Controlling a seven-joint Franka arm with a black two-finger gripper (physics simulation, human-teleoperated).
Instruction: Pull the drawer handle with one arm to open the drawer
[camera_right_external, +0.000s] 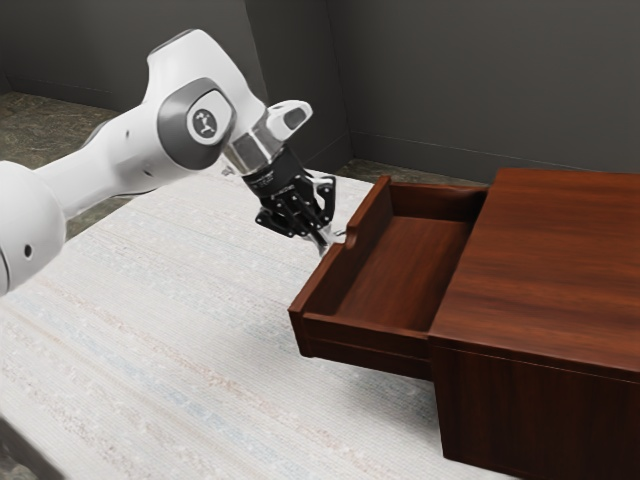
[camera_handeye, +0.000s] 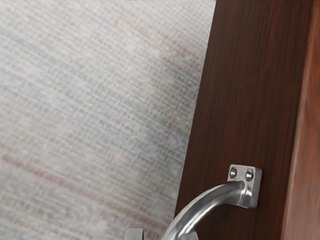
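A dark wooden cabinet (camera_right_external: 560, 290) stands at the exterior view's right. Its drawer (camera_right_external: 385, 275) is pulled far out toward the exterior view's left, and its inside is bare. A curved metal handle (camera_right_external: 340, 237) (camera_handeye: 210, 202) is bolted to the drawer's front panel (camera_handeye: 240, 100). My black gripper (camera_right_external: 323, 236) sits right at this handle, shut on it. A fingertip (camera_handeye: 134, 233) shows beside the handle bar.
The cabinet and arm stand on a pale woven surface (camera_right_external: 170, 340) (camera_handeye: 90, 115). Dark walls (camera_right_external: 480, 70) rise behind the cabinet. The white arm (camera_right_external: 130, 150) comes in from the exterior view's left.
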